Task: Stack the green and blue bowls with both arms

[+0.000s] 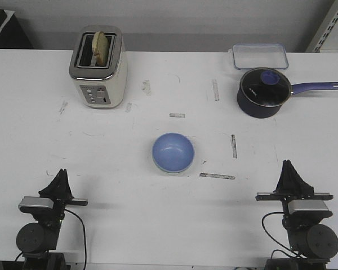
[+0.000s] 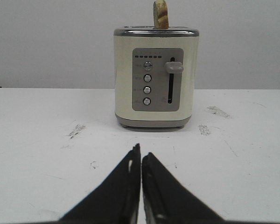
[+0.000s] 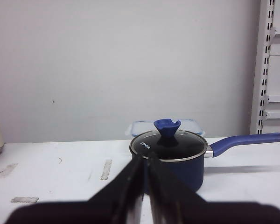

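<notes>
Front view, showing the white table (image 1: 169,225) and the layout I steer from. The blue bowl (image 1: 173,152) sits near the table's centre, rim up; a thin pale edge shows under its near side, which I judge to be the green bowl (image 1: 170,171) nested beneath, though too little shows to be sure. If so, the stack already appears made. The bowls are round and have no long axis; the opening faces straight up.

From the left gripper (image 1: 61,173) the bowls lie at about 2 o'clock; from the right gripper (image 1: 287,166) at about 10 o'clock. Both are well apart from the bowls, and neither is clearly nearer. Both grippers point toward 12 o'clock and are held above the table at its near edge.

Other objects, largest first: a cream toaster (image 1: 98,67) with a slice of bread (image 1: 102,48) standing in its slot, at 11 o'clock from the bowls; a navy saucepan (image 1: 263,93) with a glass lid, handle pointing to 3 o'clock; a clear lidded container (image 1: 259,56) just behind it.

In the left wrist view the fingertips (image 2: 136,156) are together, holding nothing. In the right wrist view the fingertips (image 3: 139,163) are likewise together and empty, aimed at the saucepan.
</notes>
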### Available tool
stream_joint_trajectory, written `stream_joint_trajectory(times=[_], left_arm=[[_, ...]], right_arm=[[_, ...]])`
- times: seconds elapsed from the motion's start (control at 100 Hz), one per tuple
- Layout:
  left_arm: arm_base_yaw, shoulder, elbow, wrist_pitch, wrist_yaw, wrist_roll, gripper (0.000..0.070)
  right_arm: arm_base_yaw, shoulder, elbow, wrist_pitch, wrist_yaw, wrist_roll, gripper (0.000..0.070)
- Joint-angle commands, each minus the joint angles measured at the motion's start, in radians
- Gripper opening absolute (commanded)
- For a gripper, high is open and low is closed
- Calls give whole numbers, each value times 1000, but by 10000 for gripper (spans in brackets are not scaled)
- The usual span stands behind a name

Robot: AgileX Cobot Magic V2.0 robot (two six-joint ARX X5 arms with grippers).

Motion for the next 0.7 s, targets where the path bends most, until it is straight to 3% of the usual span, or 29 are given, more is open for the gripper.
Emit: stream_joint_trajectory(times=[0.0,0.69], left_arm=[[2,-2,-23,10,-3,12,1],[2,-2,-22,10,-3,12,1]], right_arm=[[1,-2,2,14,-2,-3,5],[-7,-23,-7,6,28,-3,5]])
